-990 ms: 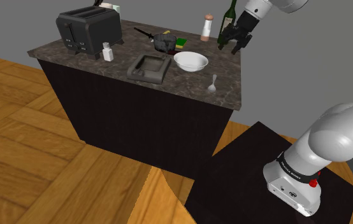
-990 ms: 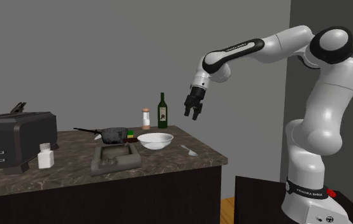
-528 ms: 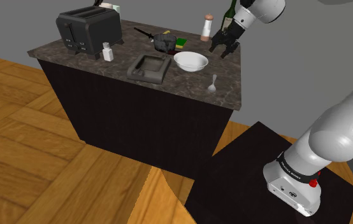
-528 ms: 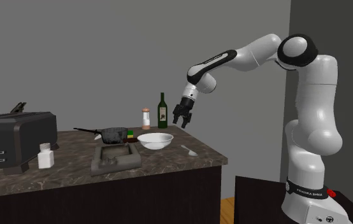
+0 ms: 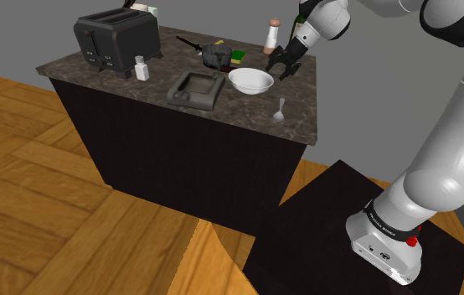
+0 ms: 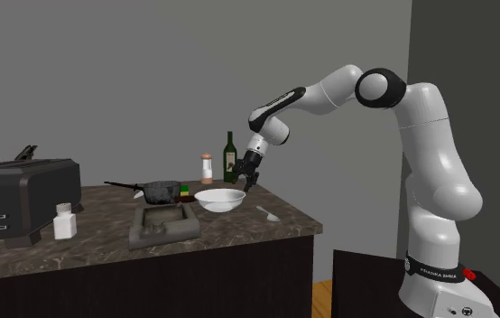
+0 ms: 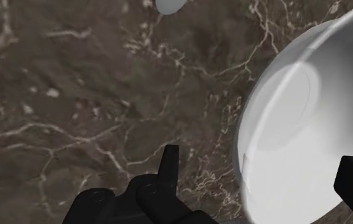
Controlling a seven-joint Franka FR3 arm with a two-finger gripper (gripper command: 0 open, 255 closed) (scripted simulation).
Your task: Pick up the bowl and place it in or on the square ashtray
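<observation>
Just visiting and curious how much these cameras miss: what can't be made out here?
- Bowl: wrist view, one side cut off by the picture's edge.
- Green and yellow thing: shoulder view, partly behind the pan.
- Bottle: second exterior view, label too small to read.
- Toaster: second exterior view, cut off by the left edge.

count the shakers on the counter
2: a white shaker beside the toaster, and a taller brown-capped shaker near the far edge, next to the green bottle. Another could be hidden behind the toaster.
</observation>
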